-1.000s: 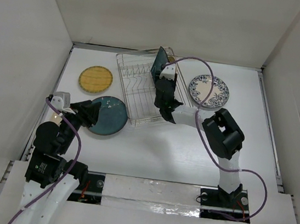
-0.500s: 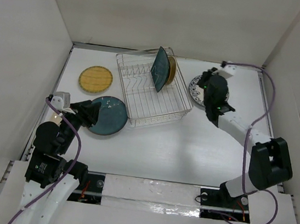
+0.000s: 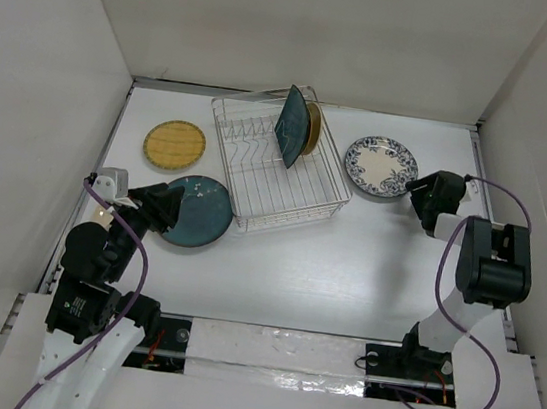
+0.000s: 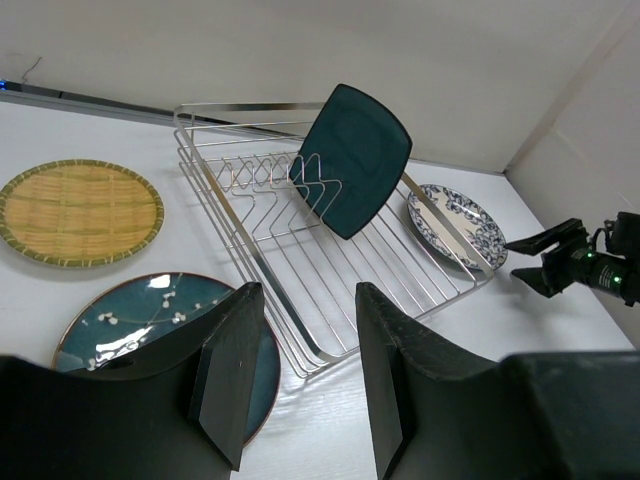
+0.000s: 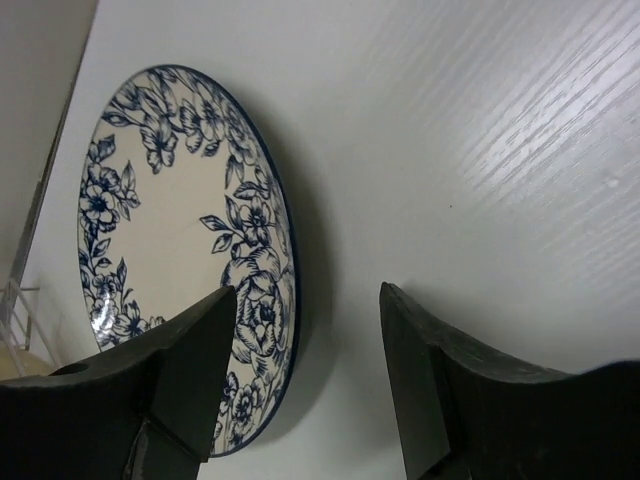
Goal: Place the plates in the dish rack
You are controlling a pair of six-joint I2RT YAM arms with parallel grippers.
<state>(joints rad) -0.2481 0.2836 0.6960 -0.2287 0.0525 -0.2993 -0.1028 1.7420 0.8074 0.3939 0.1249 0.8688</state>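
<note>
If I'm counting right from the top view, two plates are in and four are left. The dish rack (image 3: 267, 192) sits toward the far edge of the counter (image 3: 345, 274), about mid-width. The square teal plate (image 3: 290, 126) stands on edge in its far slots, with a racked woven plate (image 3: 313, 129) tucked right behind it. Four more lie flat on the counter. A loose woven plate (image 3: 175, 143) is toward the far left corner. The round teal plate (image 3: 202, 210) is by the left edge, just beside the rack. The floral plate (image 3: 380, 167) is toward the far right, near the rack's other side. (A small cream plate shows partly under the left arm.)

Left wrist view: the left claw (image 4: 300, 385) is part open with nothing in it, hanging by the rim of the round teal plate.

Right wrist view: the right claw (image 5: 300, 390) is open wider and empty, down low at the floral plate's edge. The rim sits just ahead of one finger, not touching as far as I can tell. My guess is that plate goes next, so call it under halfway.
</note>
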